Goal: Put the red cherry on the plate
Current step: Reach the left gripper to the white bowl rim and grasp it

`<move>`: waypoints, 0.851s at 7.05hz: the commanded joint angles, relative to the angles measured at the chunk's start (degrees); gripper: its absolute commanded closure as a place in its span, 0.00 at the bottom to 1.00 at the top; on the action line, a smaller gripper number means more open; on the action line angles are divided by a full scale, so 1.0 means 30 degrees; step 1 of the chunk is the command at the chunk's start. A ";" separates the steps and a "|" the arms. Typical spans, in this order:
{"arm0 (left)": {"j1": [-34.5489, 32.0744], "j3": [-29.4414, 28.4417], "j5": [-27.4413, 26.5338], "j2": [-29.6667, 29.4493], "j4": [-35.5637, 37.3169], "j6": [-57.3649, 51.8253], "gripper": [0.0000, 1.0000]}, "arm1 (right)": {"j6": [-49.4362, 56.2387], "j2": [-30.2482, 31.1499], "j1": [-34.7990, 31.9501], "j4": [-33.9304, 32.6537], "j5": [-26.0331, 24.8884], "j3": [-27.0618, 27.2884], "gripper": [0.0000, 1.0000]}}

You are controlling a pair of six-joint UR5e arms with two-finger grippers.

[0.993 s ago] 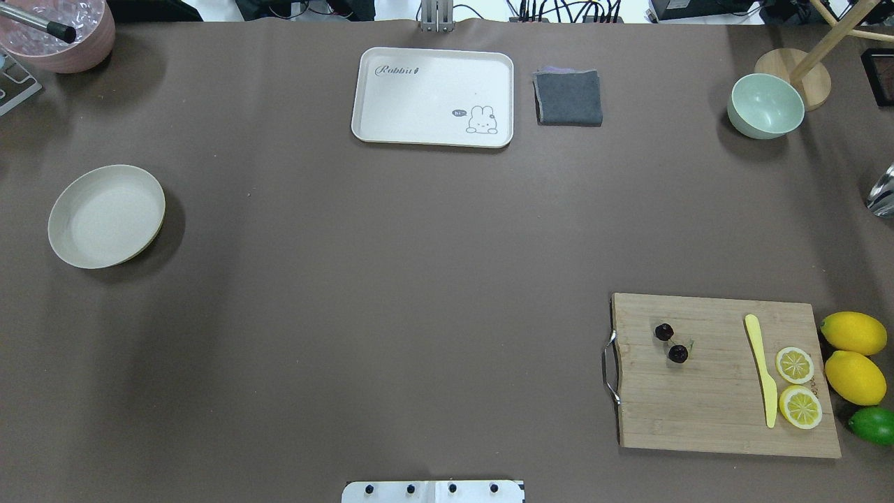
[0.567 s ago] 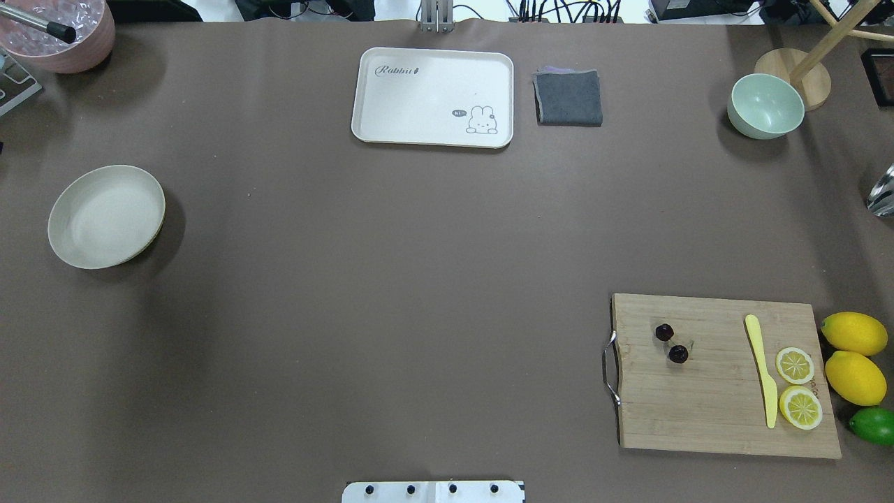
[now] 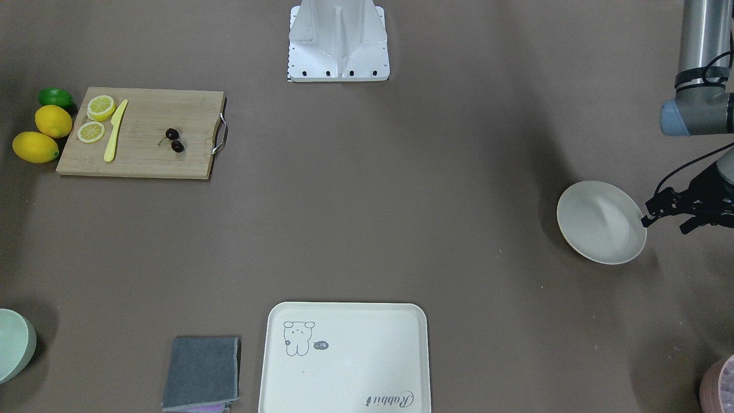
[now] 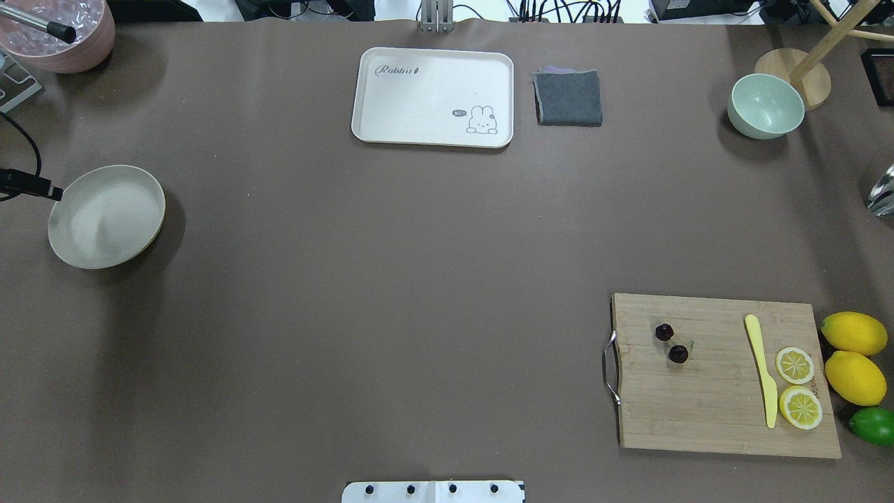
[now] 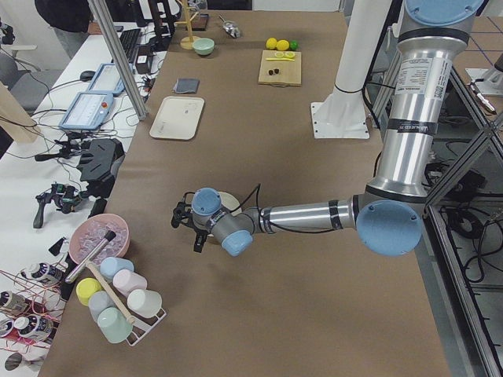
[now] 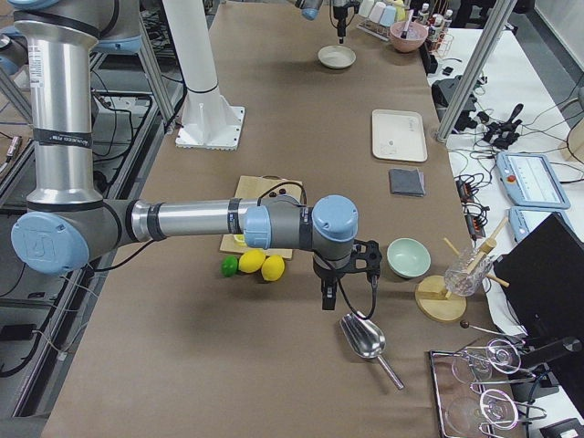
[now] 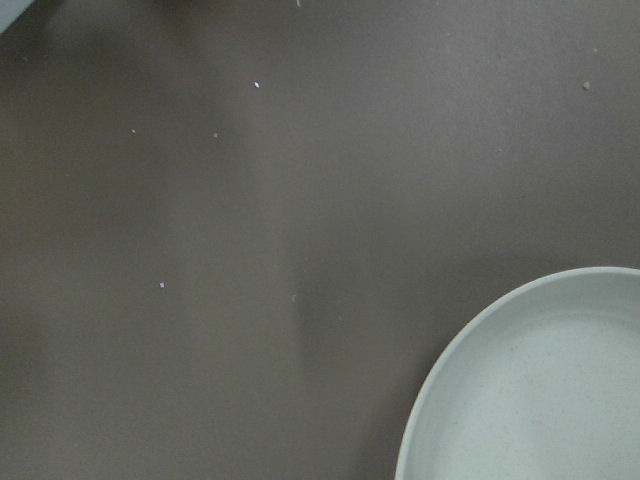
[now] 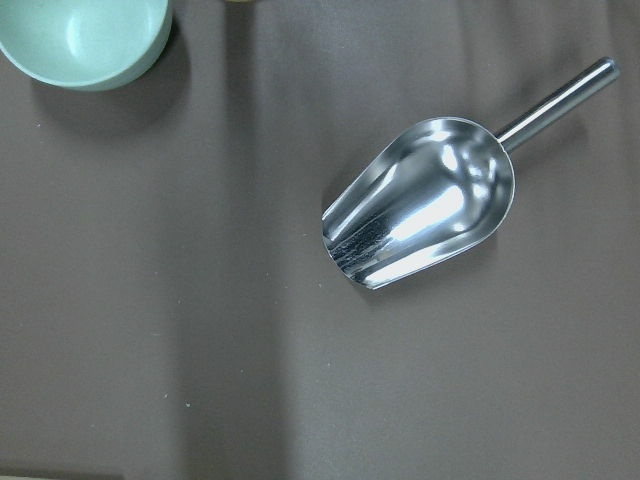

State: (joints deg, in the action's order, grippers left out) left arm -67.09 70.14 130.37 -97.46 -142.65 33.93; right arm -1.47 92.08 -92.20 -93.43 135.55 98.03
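Note:
The red cherry (image 4: 670, 344) is a dark pair lying on the wooden cutting board (image 4: 719, 412) at the near right, also seen in the front view (image 3: 174, 140). Far across the table at the left sits the plate (image 4: 106, 216), round, cream-white and bare inside (image 3: 600, 222). My left gripper (image 3: 665, 223) hangs just outside the plate's outer rim, its dark fingers apart and holding nothing. Its wrist view shows only the plate's rim (image 7: 470, 350). My right gripper (image 6: 327, 297) hovers over a steel scoop (image 8: 420, 205), away from the cherry; it is open.
On the board lie a yellow knife (image 4: 763, 370) and lemon slices (image 4: 796, 365), with lemons (image 4: 853, 334) and a lime (image 4: 873, 425) beside it. A rabbit tray (image 4: 433, 96), grey cloth (image 4: 568, 98) and green bowl (image 4: 765, 106) line the far side. A pink bowl (image 4: 59, 35) stands far left.
My left gripper has come into the overhead view at the left edge, beside the plate, and its shadow now falls inside the plate. The cherry and the board have not moved.

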 commanded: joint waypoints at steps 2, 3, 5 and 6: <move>0.0889 -0.0001 -0.0010 0.0112 -0.0086 0.0056 0.50 | -0.0037 0.0011 0.0000 0.0000 -0.0006 -0.0012 0.00; 0.0890 0.0029 -0.0010 0.0171 -0.0086 -0.0002 0.89 | -0.0037 0.0011 0.0000 0.0000 -0.0006 0.0017 0.00; 0.0890 0.0029 -0.0010 0.0201 -0.0028 -0.0004 1.00 | -0.0066 -0.0019 0.0000 0.0000 -0.0006 0.0017 0.00; 0.0861 0.0058 0.0106 0.0230 0.0002 0.0142 1.00 | -0.0211 -0.0077 0.0000 0.0000 -0.0006 0.0017 0.00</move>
State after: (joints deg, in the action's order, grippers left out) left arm -64.46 70.27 130.45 -96.87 -142.80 34.00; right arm -1.76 91.97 -92.20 -93.43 135.53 98.05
